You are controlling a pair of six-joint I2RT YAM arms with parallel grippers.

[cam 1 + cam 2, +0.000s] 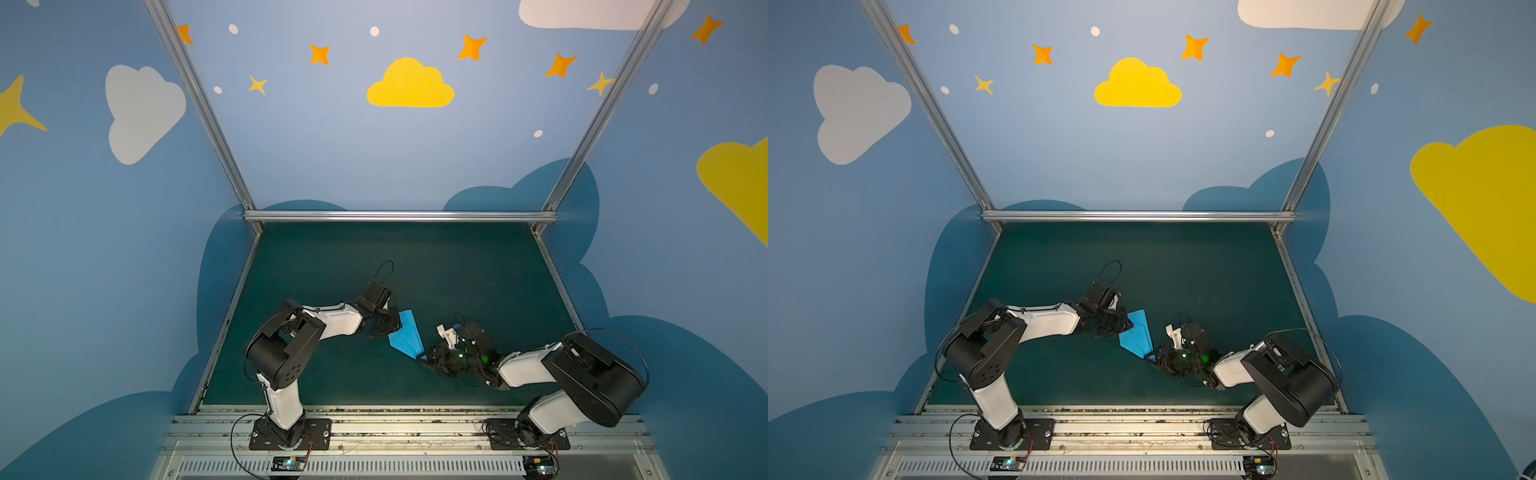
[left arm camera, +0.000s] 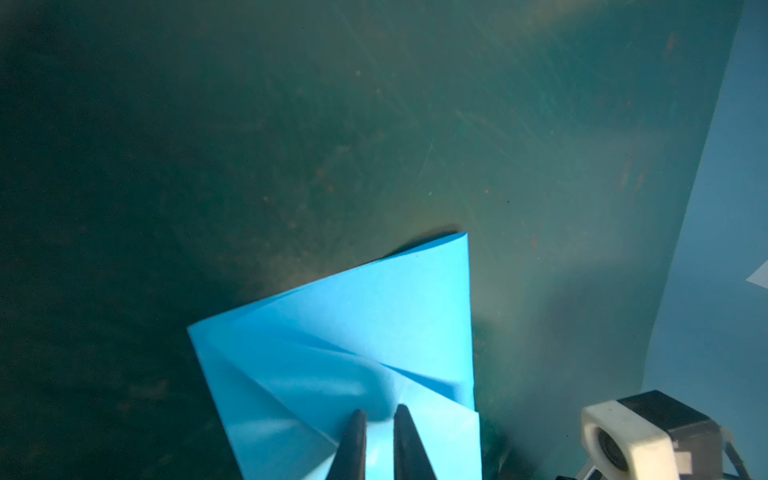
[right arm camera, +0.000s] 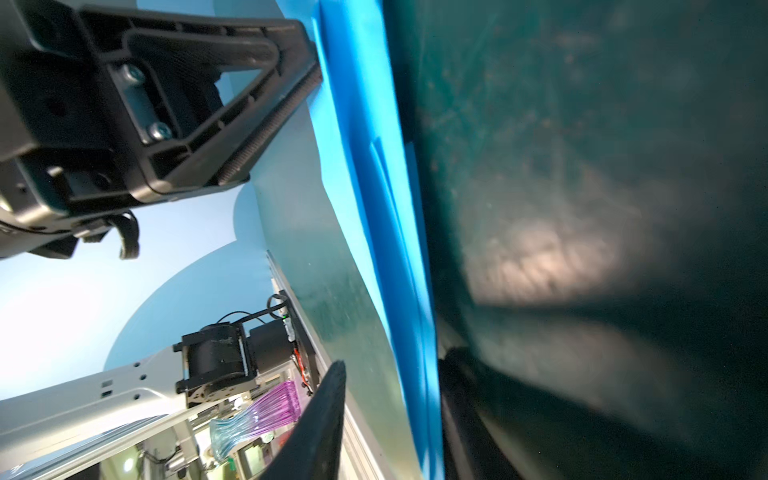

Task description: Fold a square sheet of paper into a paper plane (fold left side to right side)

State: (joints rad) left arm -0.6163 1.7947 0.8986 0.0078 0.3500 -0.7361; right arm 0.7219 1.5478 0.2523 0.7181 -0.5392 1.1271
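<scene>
The square sheet of paper is folded into a sky-blue tapered paper plane (image 1: 405,337) (image 1: 1137,337). It lies on the green mat between both arms, with its point toward the near right. My left gripper (image 1: 393,328) (image 1: 1125,328) is over its left edge. In the left wrist view its jaws (image 2: 380,411) stand a narrow gap apart, tips resting on the creased paper (image 2: 353,332), with nothing pinched. My right gripper (image 1: 422,356) (image 1: 1150,357) is at the pointed end. It is open (image 3: 397,359), with one finger on each side of the paper's raised edge (image 3: 374,187).
Aluminium rails border the mat at the back (image 1: 399,216) and along both sides. The arm bases sit on the front rail (image 1: 407,428). The right arm's white camera housing (image 2: 623,436) is close beside the paper. A purple-and-blue vase (image 3: 257,411) stands outside the cell.
</scene>
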